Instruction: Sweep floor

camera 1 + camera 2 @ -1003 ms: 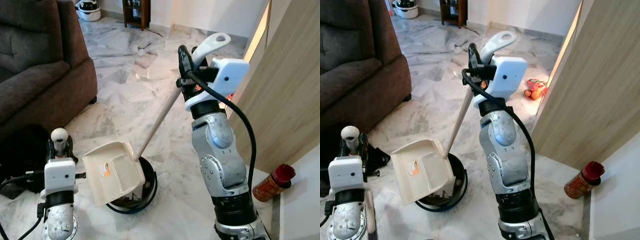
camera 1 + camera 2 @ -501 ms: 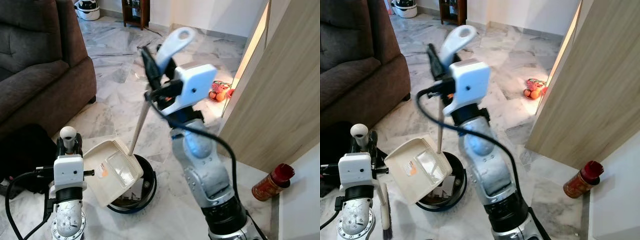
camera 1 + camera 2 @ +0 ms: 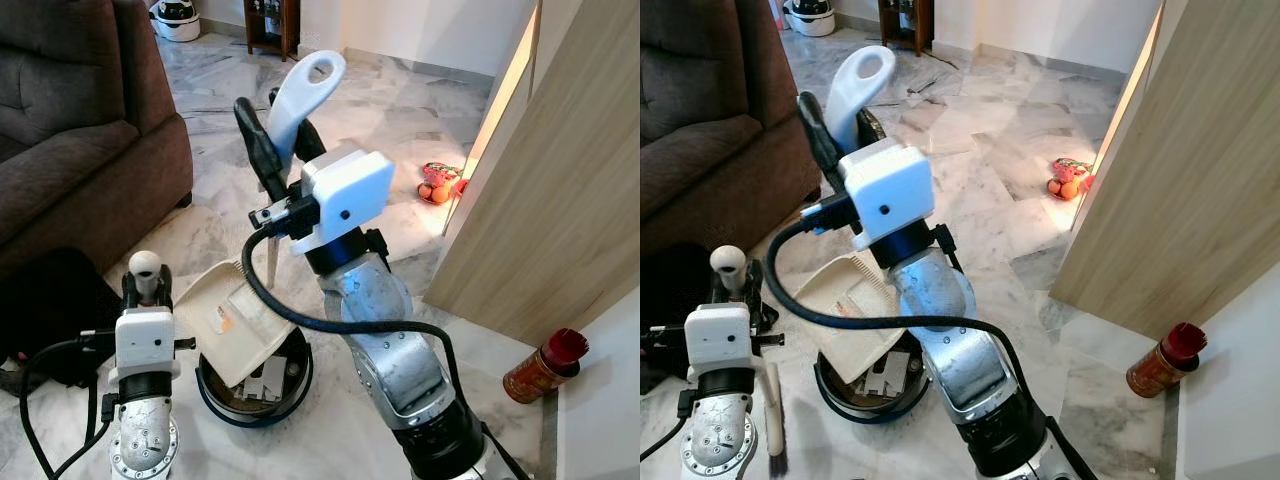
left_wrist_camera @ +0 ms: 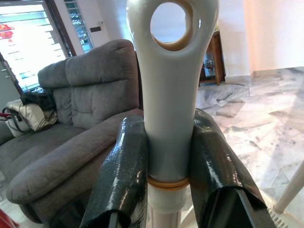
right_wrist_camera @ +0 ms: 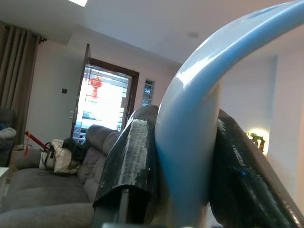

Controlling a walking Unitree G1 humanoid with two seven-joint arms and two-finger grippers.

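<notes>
The right arm [image 3: 940,330] hides much of the dustpan [image 3: 845,310]; the broom's bristles [image 3: 773,462] are cut off below.

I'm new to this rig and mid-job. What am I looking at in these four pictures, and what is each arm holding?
The two wide pictures come from the robot's head, looking down at a marble floor. The other two come from cameras on its wrists.

The right gripper is shut on the dustpan handle; the dustpan tilts over a round black bin.

The left gripper is shut on the broom handle.

A sofa stands to the left, a red-capped bottle to the right.
</notes>
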